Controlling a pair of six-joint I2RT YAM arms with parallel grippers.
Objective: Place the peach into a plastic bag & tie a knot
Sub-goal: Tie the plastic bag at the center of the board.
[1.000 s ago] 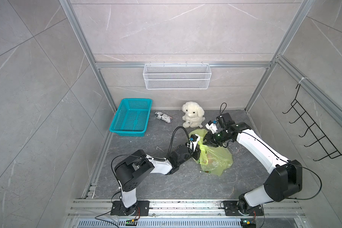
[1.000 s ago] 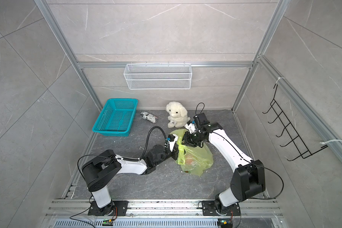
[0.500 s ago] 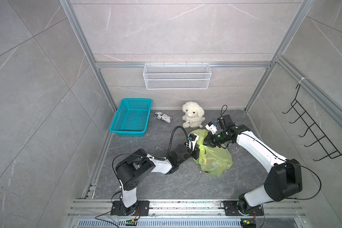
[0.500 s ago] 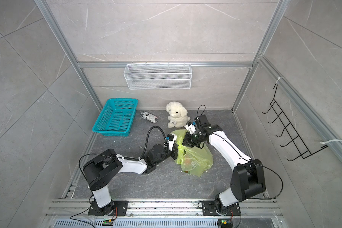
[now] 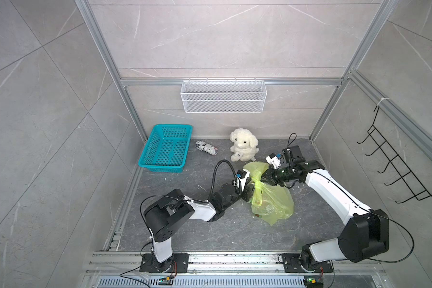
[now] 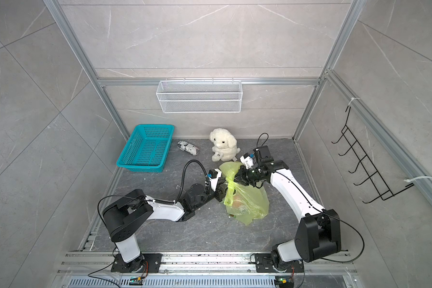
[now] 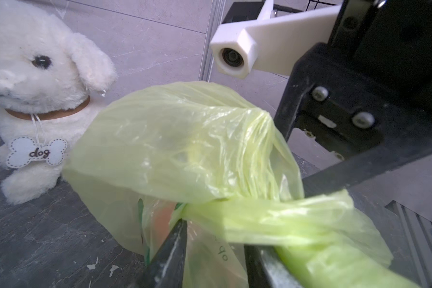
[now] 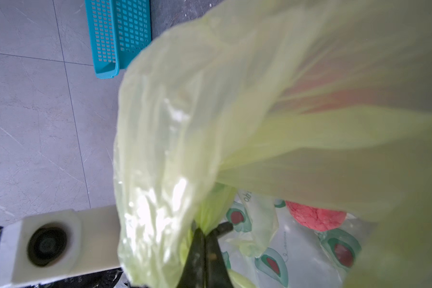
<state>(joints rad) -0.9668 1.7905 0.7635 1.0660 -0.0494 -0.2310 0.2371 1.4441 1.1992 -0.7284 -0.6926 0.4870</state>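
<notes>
Left wrist view: knot (image 7: 210,212) on the plastic bag (image 7: 185,139), peach (image 8: 314,219) inside, bag on bench (image 5: 210,224); twisted strip (image 7: 322,224) runs from half-open left pincer (image 7: 217,259), loosely straddling it, straight across to right pincer (image 8: 205,234), pinched shut on its end.

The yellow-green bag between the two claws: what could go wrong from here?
1. The left claw stands open at the twisted handle, so only the right claw pinches the plastic bag; the knot may slacken before it is tight.
2. The film looks thin; a hard pull at that pinch might tear it.
3. The plush dog sits close behind and could get bumped.
</notes>
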